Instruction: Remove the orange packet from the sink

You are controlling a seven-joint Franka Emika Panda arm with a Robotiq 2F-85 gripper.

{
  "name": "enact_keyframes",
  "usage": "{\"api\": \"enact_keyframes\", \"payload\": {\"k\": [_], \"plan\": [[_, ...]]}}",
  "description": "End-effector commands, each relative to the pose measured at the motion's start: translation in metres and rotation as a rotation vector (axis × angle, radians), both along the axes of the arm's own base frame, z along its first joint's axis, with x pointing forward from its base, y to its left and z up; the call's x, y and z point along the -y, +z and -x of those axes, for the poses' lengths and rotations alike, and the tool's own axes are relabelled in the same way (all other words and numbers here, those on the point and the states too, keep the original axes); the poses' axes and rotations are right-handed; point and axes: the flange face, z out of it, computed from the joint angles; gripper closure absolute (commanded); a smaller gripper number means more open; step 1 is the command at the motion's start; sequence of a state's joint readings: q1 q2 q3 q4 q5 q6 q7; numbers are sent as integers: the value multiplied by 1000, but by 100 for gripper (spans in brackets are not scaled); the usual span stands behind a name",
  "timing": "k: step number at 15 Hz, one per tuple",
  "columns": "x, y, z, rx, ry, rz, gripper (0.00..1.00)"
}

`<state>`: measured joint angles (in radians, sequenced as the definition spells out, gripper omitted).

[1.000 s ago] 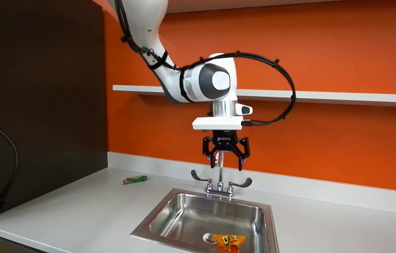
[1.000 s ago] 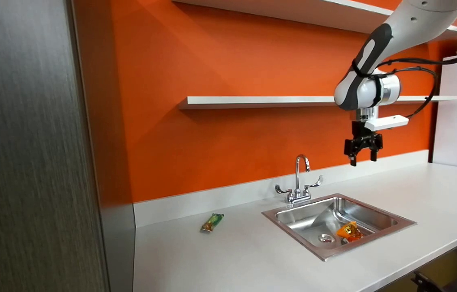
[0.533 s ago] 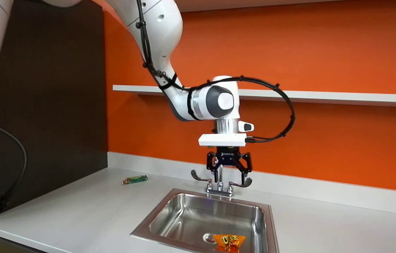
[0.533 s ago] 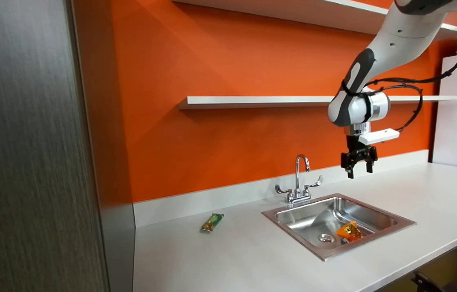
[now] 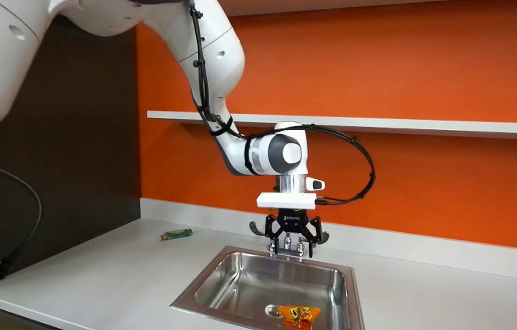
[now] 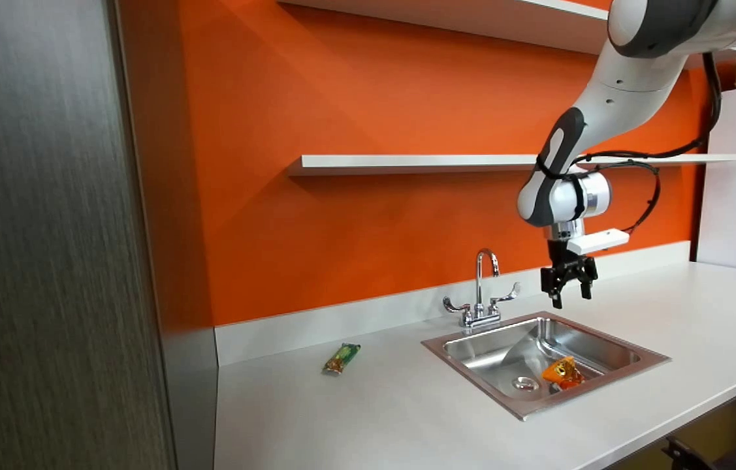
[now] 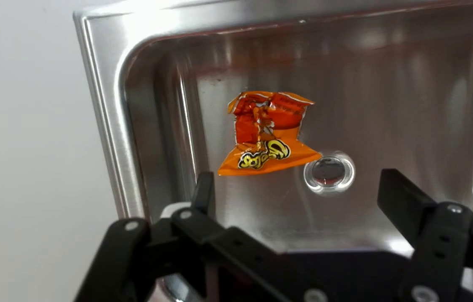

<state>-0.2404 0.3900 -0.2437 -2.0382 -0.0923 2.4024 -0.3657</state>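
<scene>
The orange packet, crinkled with yellow and red marks, lies on the bottom of the steel sink. It shows in both exterior views [image 5: 299, 316] [image 6: 563, 373] and in the wrist view [image 7: 267, 130], beside the drain [image 7: 328, 172]. The sink [image 5: 202, 279] is set in the pale counter; its rim also shows in the wrist view [image 7: 104, 109]. My gripper [image 5: 294, 253] is open and empty, pointing down, well above the packet and above rim height. In the wrist view the gripper [image 7: 298, 180] has its jaws wide apart, and the packet appears beyond the fingertips, toward the left one.
The chrome faucet [image 6: 479, 281] with two handles stands behind the sink, partly hidden by my gripper in an exterior view. A small green packet [image 5: 175, 234] lies on the counter to the left. A white shelf [image 6: 420, 160] runs along the orange wall. A dark panel [image 5: 52, 114] borders the counter.
My gripper has come down toward the sink, shifting slightly left in an exterior view. It has stayed open. The orange packet and the green packet have not moved.
</scene>
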Motion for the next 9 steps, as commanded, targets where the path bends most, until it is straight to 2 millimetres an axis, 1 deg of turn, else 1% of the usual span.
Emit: {"api": "enact_keyframes", "payload": {"k": [1, 5, 9], "plan": [[9, -14, -2, -14, 7, -4, 0], [14, -34, 3, -43, 4, -3, 0], [20, -53, 4, -57, 4, 6, 0]]}}
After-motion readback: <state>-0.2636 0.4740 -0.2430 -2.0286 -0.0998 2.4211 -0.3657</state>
